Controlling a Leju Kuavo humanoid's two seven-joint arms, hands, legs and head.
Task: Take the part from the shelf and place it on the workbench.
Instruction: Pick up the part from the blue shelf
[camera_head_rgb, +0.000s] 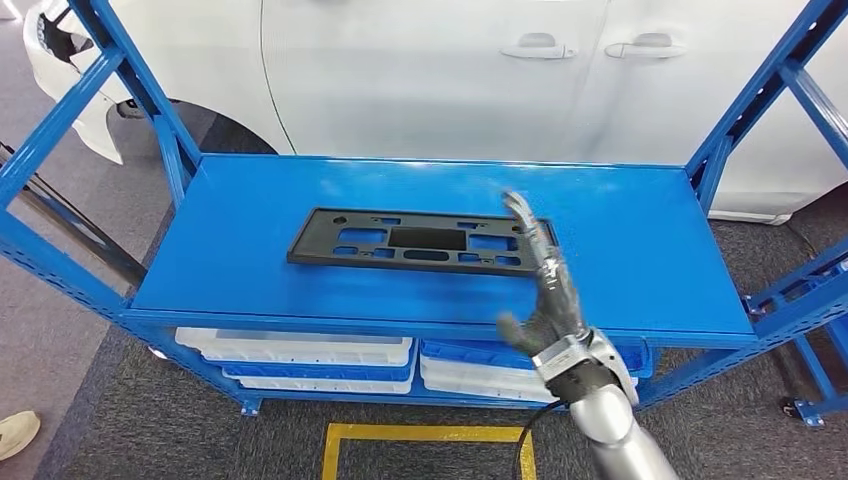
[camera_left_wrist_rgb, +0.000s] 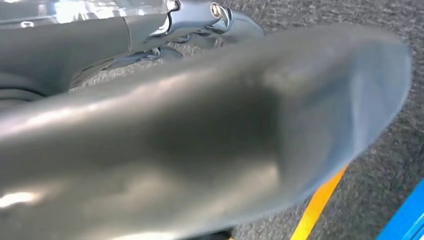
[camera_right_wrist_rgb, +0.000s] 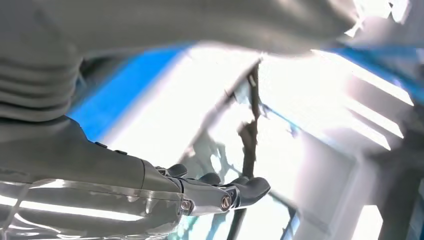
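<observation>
Head view: right hand (camera_head_rgb: 545, 290) raised over the front of the blue shelf (camera_head_rgb: 250, 270), fingers stretched out and apart, holding nothing.
Part: flat black rectangular plate (camera_head_rgb: 415, 240), long and thin, with a large dark rectangular recess at centre and several smaller slots and holes around it; lies flat on the top board of the shelf.
Part vs hand: the plate's right end sits just under and beyond the fingertips (camera_head_rgb: 520, 207); contact cannot be told, motion blur there.
Bins: white trays (camera_head_rgb: 300, 350) and blue trays (camera_head_rgb: 470, 355) stacked on the lower level, below and farther away than the hand; contents not visible.
Left hand: left wrist view has a blurred grey thumb (camera_left_wrist_rgb: 225, 135) over dark carpet (camera_left_wrist_rgb: 395, 145) with a yellow floor line (camera_left_wrist_rgb: 317, 207); open or clenched cannot be told.
Right wrist view: dark fingers (camera_right_wrist_rgb: 235, 192) extended, washed-out glare behind.
Background: white car body (camera_head_rgb: 420, 70) behind the shelf.
</observation>
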